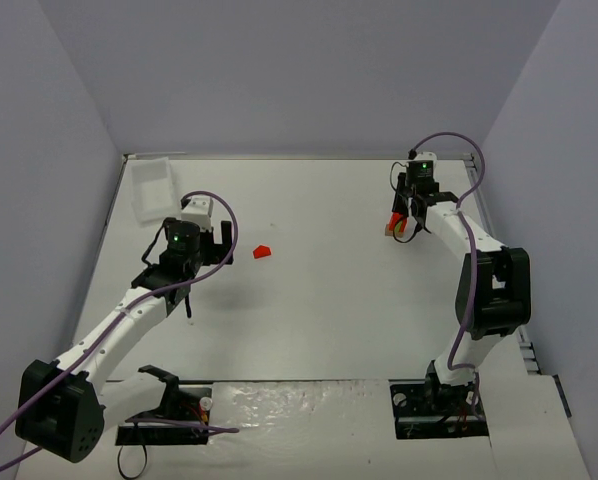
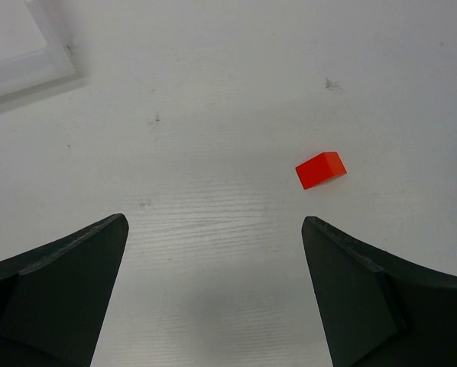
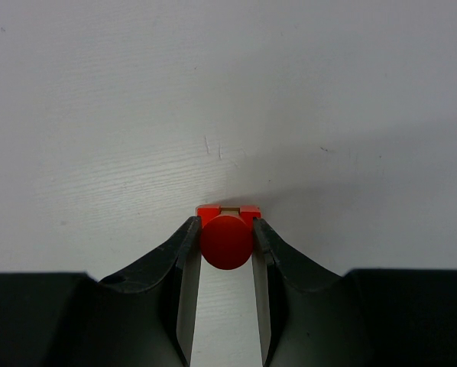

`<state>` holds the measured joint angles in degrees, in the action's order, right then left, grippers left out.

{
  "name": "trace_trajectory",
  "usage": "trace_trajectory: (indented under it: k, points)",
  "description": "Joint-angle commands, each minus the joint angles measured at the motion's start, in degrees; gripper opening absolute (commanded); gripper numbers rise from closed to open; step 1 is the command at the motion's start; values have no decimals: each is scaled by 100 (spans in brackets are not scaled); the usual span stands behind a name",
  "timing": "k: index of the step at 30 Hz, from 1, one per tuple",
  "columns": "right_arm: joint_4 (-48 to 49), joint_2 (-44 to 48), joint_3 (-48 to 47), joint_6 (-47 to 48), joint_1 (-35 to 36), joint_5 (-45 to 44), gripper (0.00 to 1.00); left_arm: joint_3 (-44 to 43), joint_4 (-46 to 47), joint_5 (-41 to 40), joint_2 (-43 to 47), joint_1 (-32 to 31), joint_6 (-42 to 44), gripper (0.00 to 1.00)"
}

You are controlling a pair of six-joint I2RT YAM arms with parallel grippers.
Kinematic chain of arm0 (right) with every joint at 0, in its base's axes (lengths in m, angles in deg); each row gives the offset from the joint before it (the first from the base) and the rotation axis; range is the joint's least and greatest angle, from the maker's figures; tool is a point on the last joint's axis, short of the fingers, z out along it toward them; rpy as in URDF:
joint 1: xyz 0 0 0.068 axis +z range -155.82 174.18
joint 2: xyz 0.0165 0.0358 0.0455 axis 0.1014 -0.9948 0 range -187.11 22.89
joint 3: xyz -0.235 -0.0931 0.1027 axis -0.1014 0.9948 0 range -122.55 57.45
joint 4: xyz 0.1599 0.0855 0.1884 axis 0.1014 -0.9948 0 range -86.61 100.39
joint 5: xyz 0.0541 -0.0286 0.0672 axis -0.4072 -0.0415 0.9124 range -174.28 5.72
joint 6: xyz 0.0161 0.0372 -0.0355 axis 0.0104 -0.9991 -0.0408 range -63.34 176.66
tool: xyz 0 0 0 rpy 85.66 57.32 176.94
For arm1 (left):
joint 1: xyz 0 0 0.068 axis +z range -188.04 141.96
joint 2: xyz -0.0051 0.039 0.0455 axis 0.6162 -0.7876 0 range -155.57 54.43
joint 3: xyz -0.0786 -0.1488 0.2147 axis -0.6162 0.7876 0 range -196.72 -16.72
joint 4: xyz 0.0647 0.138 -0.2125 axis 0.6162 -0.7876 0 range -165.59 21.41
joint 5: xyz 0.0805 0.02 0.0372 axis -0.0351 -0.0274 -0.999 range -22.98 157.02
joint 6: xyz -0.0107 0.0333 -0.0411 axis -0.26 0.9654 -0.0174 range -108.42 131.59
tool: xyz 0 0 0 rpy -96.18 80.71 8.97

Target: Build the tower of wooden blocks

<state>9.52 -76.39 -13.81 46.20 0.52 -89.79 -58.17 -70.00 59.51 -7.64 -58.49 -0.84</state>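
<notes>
Two red blocks: round-faced block (image 3: 225, 241) gripped by right tool (image 3: 225, 229), loose wedge (image 2: 321, 169) before wide left tool (image 2: 215, 220).

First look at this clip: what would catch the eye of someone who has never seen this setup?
Bright red stands out against the white table: toward the far right, the right gripper is shut on a red round piece, with more red showing just behind it. A lone red block lies mid-table close to the wide-open left gripper, and a clear tray sits in the far left corner.
</notes>
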Motion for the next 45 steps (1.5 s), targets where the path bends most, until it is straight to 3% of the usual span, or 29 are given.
trace_trajectory:
  k: [1, 4, 11, 23, 27, 32, 36, 40, 45]
  points:
    - [219, 106, 1, -44, -28, -7, 17, -78, 361, 34, 67, 32, 38, 97]
    - [210, 138, 6, -44, -37, 7, 30, -82, 361, 39, 80, 32, 38, 97]
    - [219, 229, 15, -19, -19, -19, 42, -74, 369, 48, 89, 32, 38, 97]
    - [167, 568, -56, -20, -4, 8, 51, -65, 392, 128, 96, 32, 23, 97]
    - [67, 980, -301, 9, -2, 148, 61, -100, 369, 418, -7, 23, -111, 97]
    - [-350, 1430, -504, 155, -11, 575, 64, -541, 79, 1313, -522, 15, -198, 97]
    - [-597, 1823, -626, 410, 67, 1425, 65, -1082, -460, 1665, -884, 23, -216, 97]
    - [-971, 1680, -893, 1233, 535, 2388, 68, -1226, -745, 1223, -743, 56, -366, 97]
    - [-1089, 1067, -1254, 2116, 1614, 2791, 71, -1106, -1349, 221, -161, 137, -523, 97]
